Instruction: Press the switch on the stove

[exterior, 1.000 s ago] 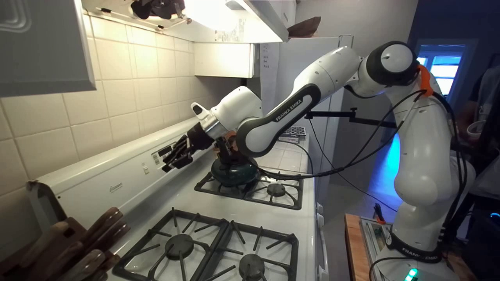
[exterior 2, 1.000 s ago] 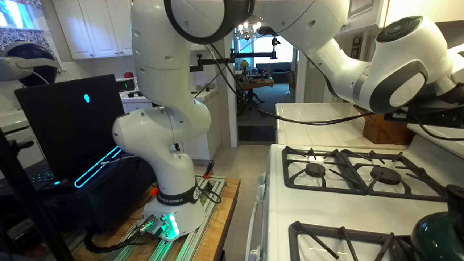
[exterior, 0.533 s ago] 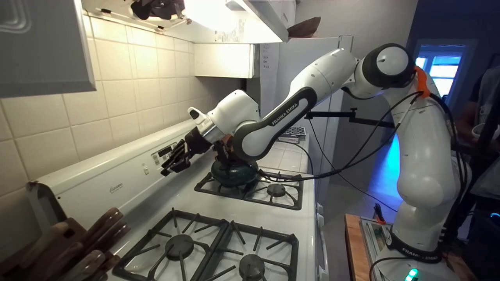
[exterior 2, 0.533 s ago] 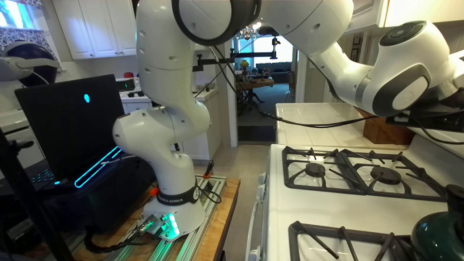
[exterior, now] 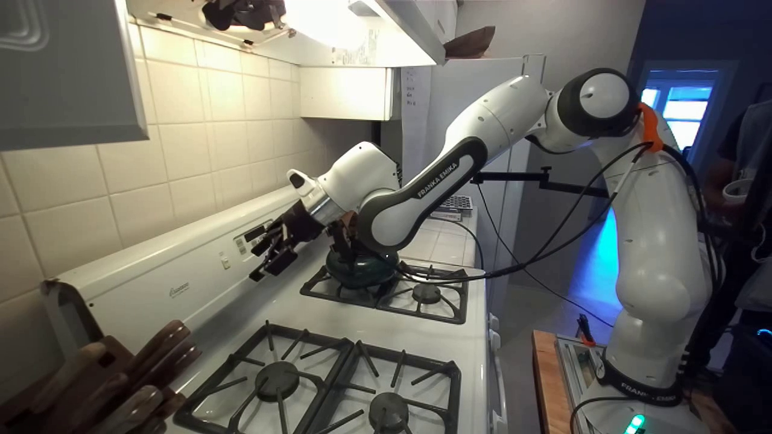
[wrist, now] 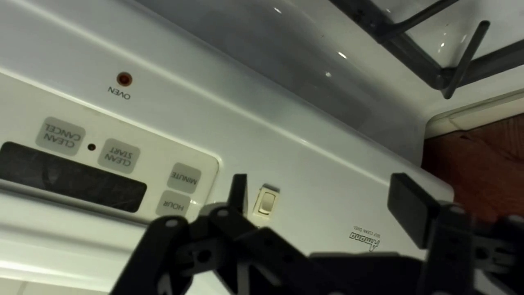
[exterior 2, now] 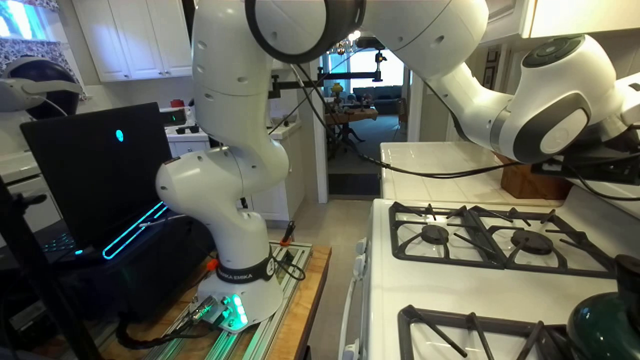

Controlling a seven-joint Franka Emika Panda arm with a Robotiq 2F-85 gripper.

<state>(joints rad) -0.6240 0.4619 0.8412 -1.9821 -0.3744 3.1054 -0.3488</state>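
Observation:
The stove is white with a raised back panel; it also shows in an exterior view. The switch is a small cream rocker on that panel. In the wrist view the switch lies between my fingers, close beside the left one, and looks apart from it. My gripper is black and hovers in front of the panel, beside the switch. In the wrist view the gripper is wide open with nothing between its fingers but the panel behind. In an exterior view the gripper is mostly out of frame.
A dark green kettle stands on a rear burner beneath the arm. Black grates cover the cooktop. A wooden block with handles stands near the panel's end. A range hood hangs above. A cable droops from the arm.
The arm and wrist have moved slightly down. In an exterior view the fingers look more spread than half a second ago, by opening or by turning.

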